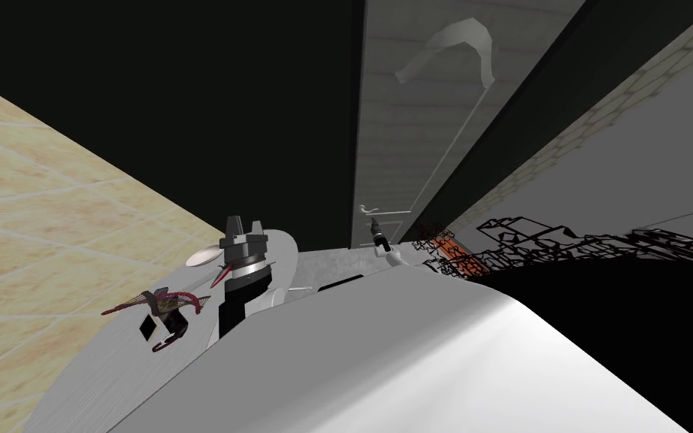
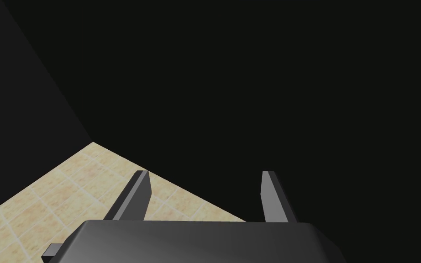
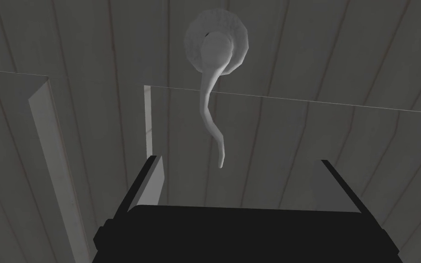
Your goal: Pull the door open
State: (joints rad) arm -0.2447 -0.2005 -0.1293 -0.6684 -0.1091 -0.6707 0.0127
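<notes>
Door handle [image 3: 214, 114] on the grey door [image 3: 296, 137] hangs near the right gripper [image 3: 241, 160], whose fingers [image 3: 152, 182] stand wide apart, empty; I'd centre it between them, go deeper, then close before pulling.

Count on inspection: one grey panelled door [image 1: 413, 113]. One lever handle [image 3: 209, 105], on one round rose [image 3: 216, 41]. Two pincers: left pincer [image 2: 205, 173], right pincer [image 3: 240, 159]. Two fingers [image 2: 139, 191] per pincer, four in all. One tiled floor [image 2: 45, 201].
</notes>
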